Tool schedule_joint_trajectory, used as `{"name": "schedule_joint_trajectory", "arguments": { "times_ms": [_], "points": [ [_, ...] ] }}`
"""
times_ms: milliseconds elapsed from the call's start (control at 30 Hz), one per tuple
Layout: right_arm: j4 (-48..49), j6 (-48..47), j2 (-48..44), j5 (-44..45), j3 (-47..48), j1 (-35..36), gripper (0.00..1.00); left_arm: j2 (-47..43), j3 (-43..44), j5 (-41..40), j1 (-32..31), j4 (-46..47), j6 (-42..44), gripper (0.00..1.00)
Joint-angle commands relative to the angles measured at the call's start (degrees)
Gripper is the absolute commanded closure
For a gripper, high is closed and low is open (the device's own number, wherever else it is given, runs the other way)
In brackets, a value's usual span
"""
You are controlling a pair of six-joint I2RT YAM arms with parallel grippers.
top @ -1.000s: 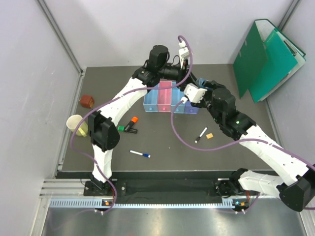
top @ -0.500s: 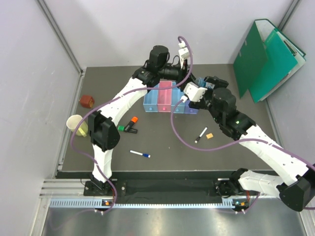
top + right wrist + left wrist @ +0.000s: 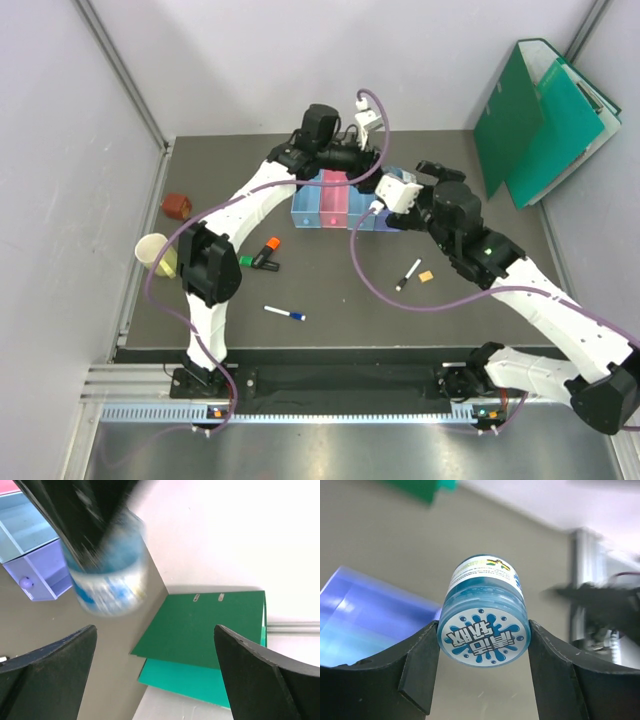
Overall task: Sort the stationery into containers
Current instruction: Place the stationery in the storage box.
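My left gripper (image 3: 483,641) is shut on the blue round jar (image 3: 484,630), its splash-print face toward the camera. The jar hangs above the purple-blue end of the containers (image 3: 340,200). In the right wrist view the jar (image 3: 107,580) is blurred, held from above by the left fingers (image 3: 85,510). My right gripper (image 3: 155,635) is open below it with nothing between its fingers. Loose on the mat are an orange-and-black highlighter (image 3: 268,250), a green highlighter (image 3: 247,261), a white pen with blue cap (image 3: 285,314), a black-and-white marker (image 3: 408,274) and a tan eraser (image 3: 426,276).
A pale yellow cup (image 3: 157,253) and a small red-brown object (image 3: 177,205) stand at the mat's left edge. Green folders (image 3: 540,120) lean against the back right wall. Both arms crowd the space above and to the right of the bins.
My right gripper has opened wide and let go of the blue jar, drawing back a little. The left gripper keeps the jar and has shifted slightly.
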Motion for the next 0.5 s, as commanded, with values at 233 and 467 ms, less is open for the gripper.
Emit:
{"name": "schedule_joint_trajectory", "arguments": {
  "times_ms": [233,467],
  "points": [
    [-6.8,0.8,-4.8,0.4,7.1,0.6,0.00,-7.5,-4.5,-14.0,8.0,-9.3,11.5,1.00],
    [-10.3,-3.7,-4.9,5.2,6.9,0.5,0.00,-10.9,-4.4,-22.0,9.3,-16.5,18.6,1.00]
  ]
}}
